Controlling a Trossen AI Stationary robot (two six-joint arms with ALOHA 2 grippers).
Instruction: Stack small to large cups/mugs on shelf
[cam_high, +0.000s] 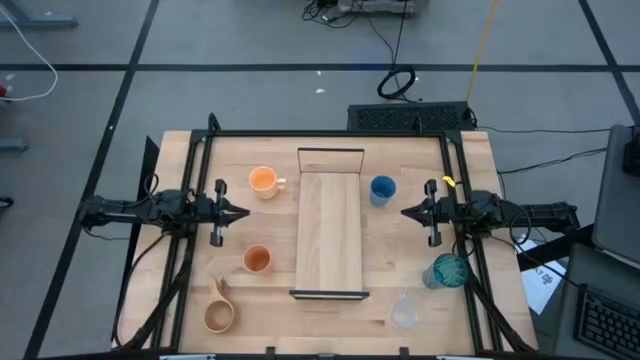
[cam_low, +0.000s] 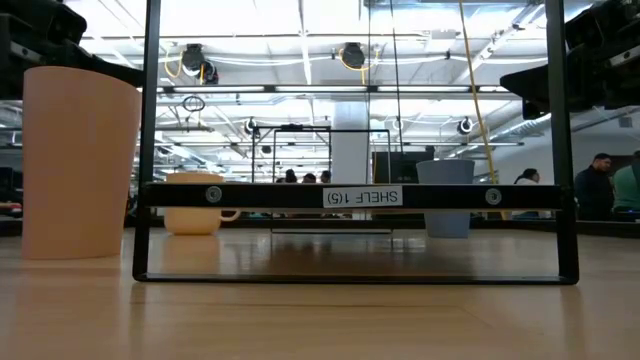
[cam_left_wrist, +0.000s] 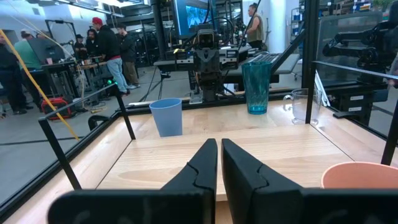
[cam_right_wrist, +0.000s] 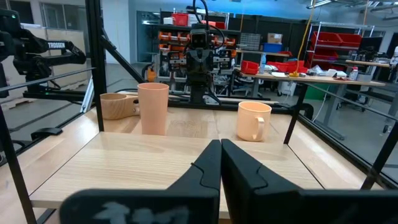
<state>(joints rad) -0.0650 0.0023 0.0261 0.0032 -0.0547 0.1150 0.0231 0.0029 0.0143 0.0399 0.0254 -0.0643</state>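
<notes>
Six cups sit round the empty shelf (cam_high: 330, 235): left gripper (cam_high: 243, 212), fingers nearly shut, faces blue cup (cam_left_wrist: 166, 116); right gripper (cam_high: 406, 212), pinched shut, faces orange handled mug (cam_right_wrist: 253, 121). Neither's holding anything.

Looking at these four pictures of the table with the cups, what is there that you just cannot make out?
- Clear cup: faint in the high view; contents cannot be told.
- Tan wooden mug: absent from the low view.
- Small orange cup: cut by the left wrist view's edge.
- Shelf top: edge-on in the low view, behind its black frame.
- Left gripper and right gripper: cut off in the low view.
</notes>
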